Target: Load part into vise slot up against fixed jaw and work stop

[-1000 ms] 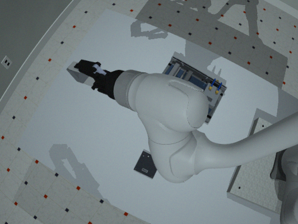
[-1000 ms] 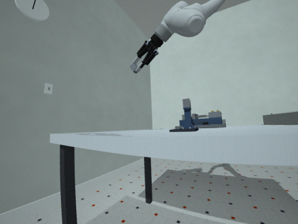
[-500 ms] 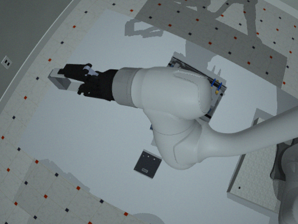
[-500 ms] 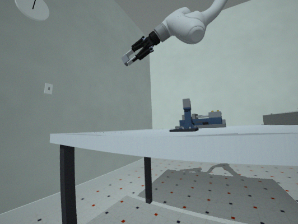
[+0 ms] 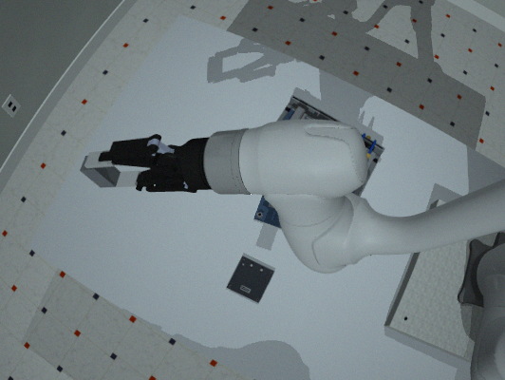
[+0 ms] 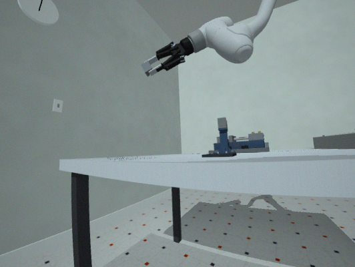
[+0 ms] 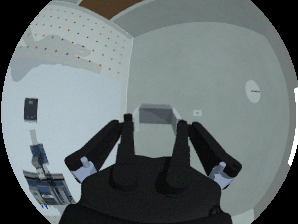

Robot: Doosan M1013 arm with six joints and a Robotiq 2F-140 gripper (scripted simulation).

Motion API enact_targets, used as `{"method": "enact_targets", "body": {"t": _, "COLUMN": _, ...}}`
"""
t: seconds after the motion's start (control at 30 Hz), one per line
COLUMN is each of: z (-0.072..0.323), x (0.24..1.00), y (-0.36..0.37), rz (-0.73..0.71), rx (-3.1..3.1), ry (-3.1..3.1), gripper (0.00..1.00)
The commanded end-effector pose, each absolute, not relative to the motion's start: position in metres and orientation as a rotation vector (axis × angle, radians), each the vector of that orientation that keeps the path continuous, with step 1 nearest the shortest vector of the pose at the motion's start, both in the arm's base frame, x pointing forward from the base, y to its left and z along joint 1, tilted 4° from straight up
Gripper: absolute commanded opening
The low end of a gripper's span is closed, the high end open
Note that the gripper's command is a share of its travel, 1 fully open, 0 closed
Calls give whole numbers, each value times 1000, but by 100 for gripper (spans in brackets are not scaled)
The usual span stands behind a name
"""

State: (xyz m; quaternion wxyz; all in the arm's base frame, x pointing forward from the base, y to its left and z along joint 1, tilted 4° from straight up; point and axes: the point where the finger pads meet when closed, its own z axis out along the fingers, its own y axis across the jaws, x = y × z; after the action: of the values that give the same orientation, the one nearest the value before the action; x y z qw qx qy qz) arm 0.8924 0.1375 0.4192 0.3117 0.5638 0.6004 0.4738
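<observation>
Gripper [image 5: 124, 167] clamped on part [image 5: 101, 169], grey block [image 6: 147, 67] pinched crosswise between fingertips, held high in air. Arm reached near level, tilted slightly down. Table [image 6: 187, 168] well below hand. Infeed plate [image 5: 250, 277], V-block [image 6: 222, 127] and vise [image 6: 247, 141] behind and far below gripper, apart from part.

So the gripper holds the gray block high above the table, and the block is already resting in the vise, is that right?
Not quite. The gripper does hold the block high above the table, but the exterior view shows it far from the vise, not resting in it.
</observation>
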Motion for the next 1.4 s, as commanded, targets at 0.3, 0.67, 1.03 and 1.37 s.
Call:
{"method": "enact_targets", "body": {"t": 0.3, "z": 384, "x": 859, "y": 154, "rz": 1210, "rx": 1576, "ry": 1872, "gripper": 0}}
{"method": "enact_targets", "body": {"t": 0.67, "z": 348, "x": 824, "y": 152, "rz": 1127, "rx": 1652, "ry": 2022, "gripper": 0}}
{"method": "enact_targets", "body": {"t": 1.03, "z": 306, "x": 777, "y": 133, "rz": 954, "rx": 1778, "ry": 2166, "gripper": 0}}
{"method": "enact_targets", "body": {"t": 1.37, "z": 271, "x": 727, "y": 97, "rz": 712, "rx": 1924, "ry": 2252, "gripper": 0}}
